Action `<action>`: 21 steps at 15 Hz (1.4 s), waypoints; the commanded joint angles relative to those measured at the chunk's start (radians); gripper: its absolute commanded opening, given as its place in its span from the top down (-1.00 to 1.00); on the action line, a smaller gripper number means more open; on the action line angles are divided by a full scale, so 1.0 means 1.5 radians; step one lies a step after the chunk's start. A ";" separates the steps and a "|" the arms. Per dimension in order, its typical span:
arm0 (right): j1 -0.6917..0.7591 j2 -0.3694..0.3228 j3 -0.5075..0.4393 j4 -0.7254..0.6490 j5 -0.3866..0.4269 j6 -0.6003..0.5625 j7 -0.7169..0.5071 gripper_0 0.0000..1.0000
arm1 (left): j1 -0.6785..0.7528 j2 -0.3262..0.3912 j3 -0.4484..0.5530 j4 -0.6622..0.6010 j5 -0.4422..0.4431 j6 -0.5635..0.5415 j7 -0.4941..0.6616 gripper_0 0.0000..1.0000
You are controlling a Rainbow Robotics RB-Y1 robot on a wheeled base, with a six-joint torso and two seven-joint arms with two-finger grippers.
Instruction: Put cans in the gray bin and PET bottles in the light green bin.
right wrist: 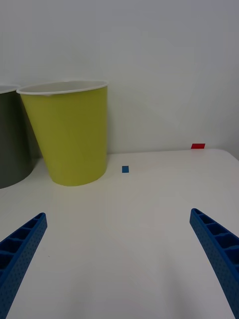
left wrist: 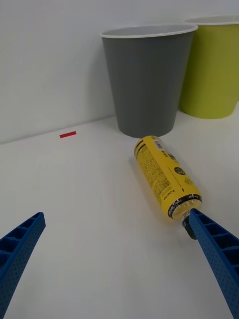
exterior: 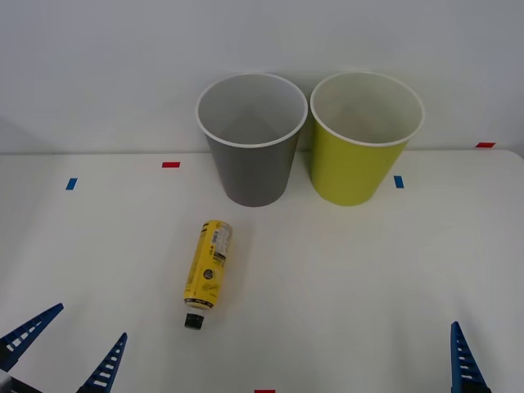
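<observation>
The PET bottle (exterior: 209,272), slim with a yellow label and black cap, lies on its side on the white table, cap toward me. In the left wrist view the bottle (left wrist: 164,182) rests just ahead of one blue finger (left wrist: 214,249), its cap beside that fingertip. My left gripper (exterior: 70,350) (left wrist: 115,214) is open and holds nothing, well above the table at the near left. The gray bin (exterior: 254,172) (left wrist: 147,84) and the light green bin (exterior: 352,172) (right wrist: 72,134) stand upright side by side at the back. At the near right my right gripper (right wrist: 118,213) is open and holds nothing.
Small red tape marks (exterior: 170,164) and blue tape marks (exterior: 399,181) dot the table. A white wall rises right behind the bins. The table's right edge curves off near a red mark (exterior: 485,145).
</observation>
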 commanded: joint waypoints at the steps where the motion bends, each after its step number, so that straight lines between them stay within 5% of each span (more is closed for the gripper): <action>1: 0.000 0.000 0.000 0.000 0.000 0.000 0.000 -1.00 | -0.018 0.009 0.001 -0.042 0.011 0.084 0.007 -1.00; 7: 0.000 0.000 0.000 0.000 0.000 0.000 0.000 -1.00 | -0.075 -0.002 0.064 -0.104 0.031 0.317 0.035 -1.00; 17: 0.000 0.000 0.000 0.000 0.000 0.000 0.000 -1.00 | -0.222 -0.034 0.116 -0.104 0.033 0.571 0.083 -1.00; 21: 0.000 0.000 0.000 0.000 0.000 0.000 0.000 -1.00 | -0.316 -0.040 0.116 -0.105 0.041 0.737 0.183 -1.00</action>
